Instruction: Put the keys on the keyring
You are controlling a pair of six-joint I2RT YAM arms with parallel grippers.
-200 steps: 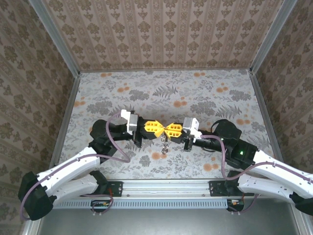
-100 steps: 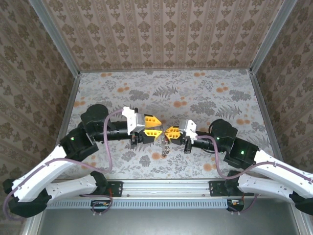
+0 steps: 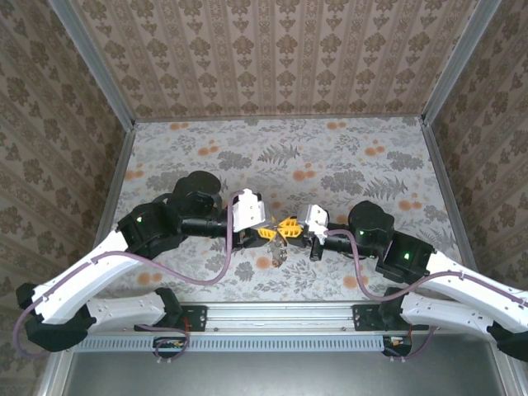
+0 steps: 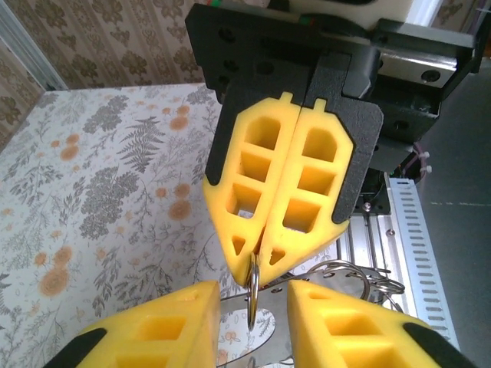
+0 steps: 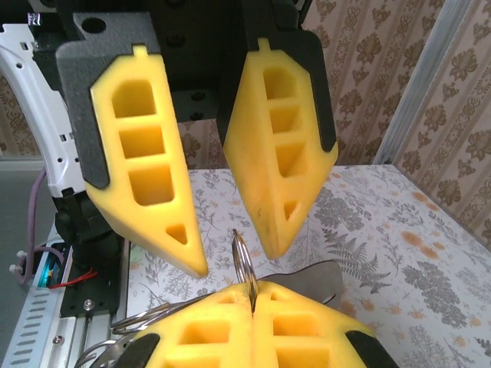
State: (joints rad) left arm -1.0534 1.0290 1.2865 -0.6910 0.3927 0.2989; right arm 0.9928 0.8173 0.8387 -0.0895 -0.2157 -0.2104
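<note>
From above: a tip-to-tip meeting of the right hand (image 3: 289, 225) and left hand (image 3: 267, 233) over the near middle of the bench (image 3: 346, 157), with the keys (image 3: 278, 254) dangling beneath, too small there to make out. Closer, through the left wrist camera: right hand clamped shut on the thin keyring (image 4: 252, 280), left hand parted either side of it, gripping nothing. Through the right wrist camera: flat silver blade of one of the keys just behind the upright keyring.
</note>
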